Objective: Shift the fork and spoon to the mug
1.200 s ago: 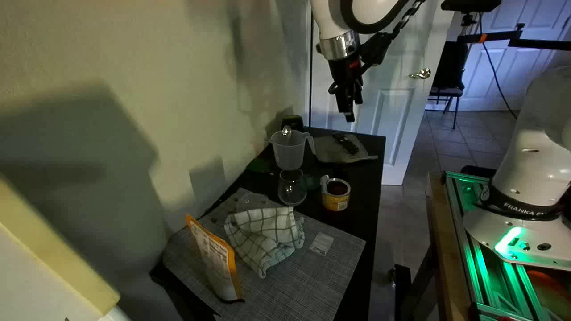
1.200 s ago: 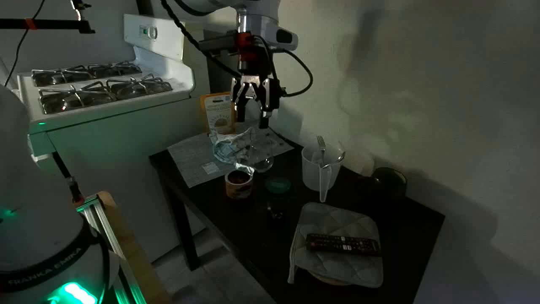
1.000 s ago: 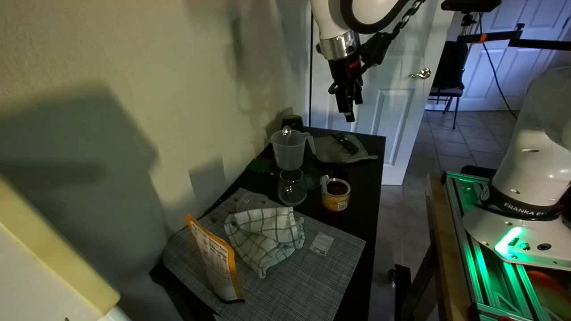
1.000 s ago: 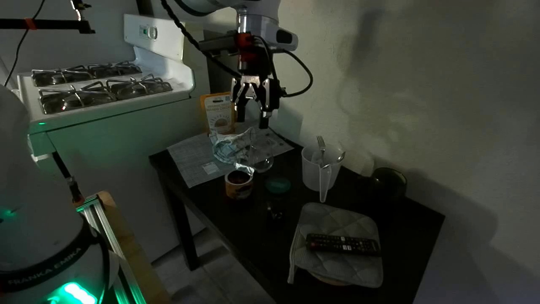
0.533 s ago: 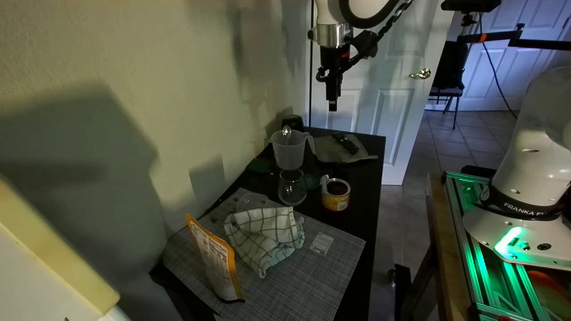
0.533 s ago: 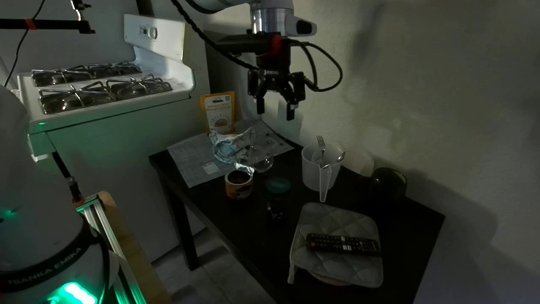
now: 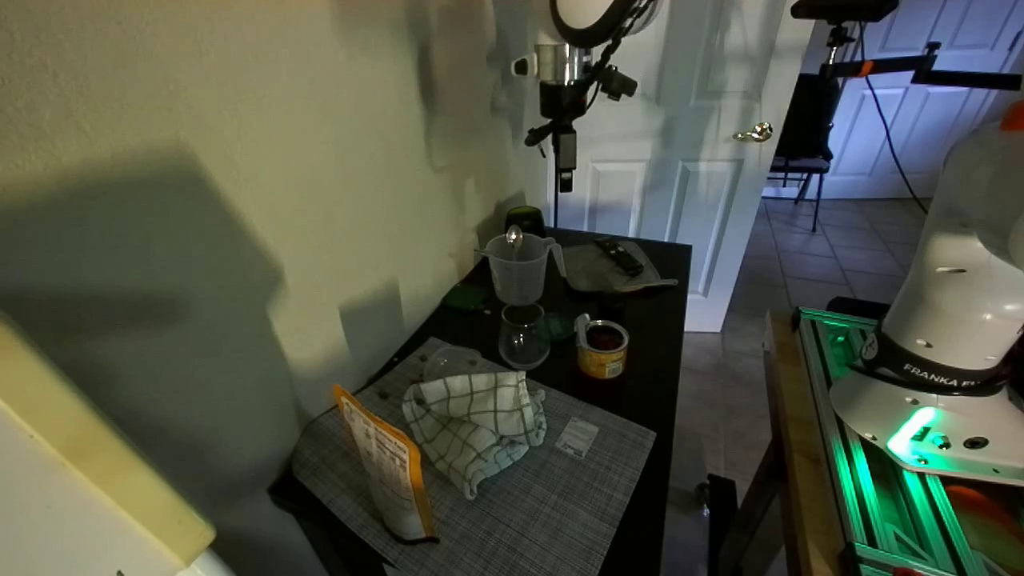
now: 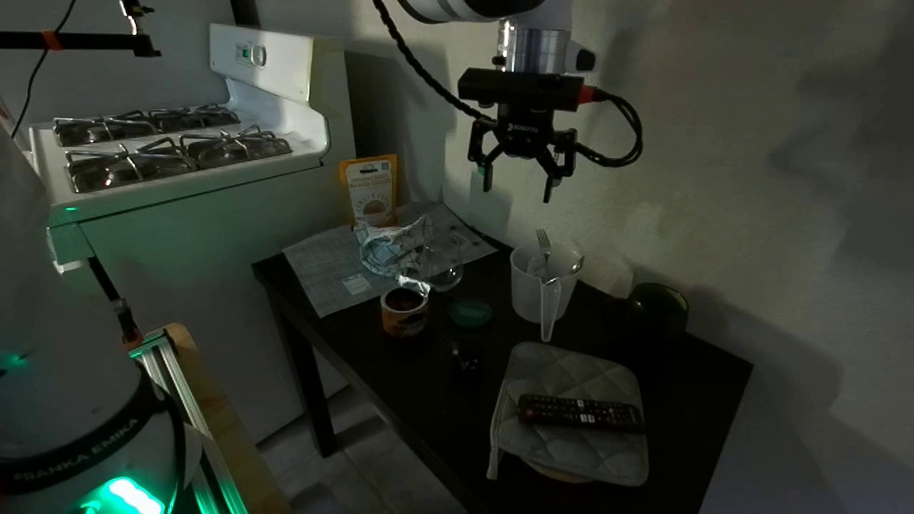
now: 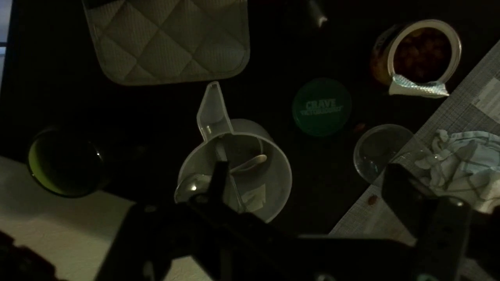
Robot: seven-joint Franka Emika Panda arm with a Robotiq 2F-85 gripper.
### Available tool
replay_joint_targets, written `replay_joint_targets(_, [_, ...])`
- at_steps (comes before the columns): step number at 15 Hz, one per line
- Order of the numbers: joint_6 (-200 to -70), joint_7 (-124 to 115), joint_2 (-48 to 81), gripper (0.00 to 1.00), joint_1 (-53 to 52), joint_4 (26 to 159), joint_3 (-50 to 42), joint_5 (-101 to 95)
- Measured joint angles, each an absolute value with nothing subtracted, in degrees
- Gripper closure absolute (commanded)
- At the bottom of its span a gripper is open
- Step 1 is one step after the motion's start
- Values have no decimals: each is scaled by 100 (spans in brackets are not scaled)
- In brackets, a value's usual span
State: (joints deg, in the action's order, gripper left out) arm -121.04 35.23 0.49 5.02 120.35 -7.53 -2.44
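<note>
The fork (image 8: 544,245) and the spoon (image 8: 577,265) stand tilted in a translucent measuring jug (image 8: 527,293) on the dark table. The spoon's bowl also shows in an exterior view (image 7: 514,234) and in the wrist view (image 9: 194,186). The fork is partly hidden by a finger in the wrist view. The dark green mug (image 8: 657,310) stands near the wall beside the jug; it also shows in the wrist view (image 9: 64,164). My gripper (image 8: 518,191) is open and empty, above the jug and apart from it. In the wrist view, the left finger overlaps the jug.
A pot holder (image 8: 571,457) with a remote (image 8: 582,414) lies before the mug. An open can (image 8: 404,312), a green lid (image 8: 470,313), a clear glass (image 7: 524,336), a checked towel (image 7: 476,424) and an upright pouch (image 7: 388,468) share the table. The wall (image 8: 750,178) runs behind.
The gripper has moved toward the jug and wall, and the wrist has turned. It stays open. The fork, spoon, jug and mug have not moved.
</note>
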Motion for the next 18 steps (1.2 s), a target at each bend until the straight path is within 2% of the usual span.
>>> replay_joint_targets(7, [-12335,3835,391,0,551,11753,-735,-112])
replay_joint_targets(11, [-13104,5536,512,0,795,11969,-734,938])
replay_joint_targets(18, [-13119,8274,1121,0,1353,11963,-711,3106])
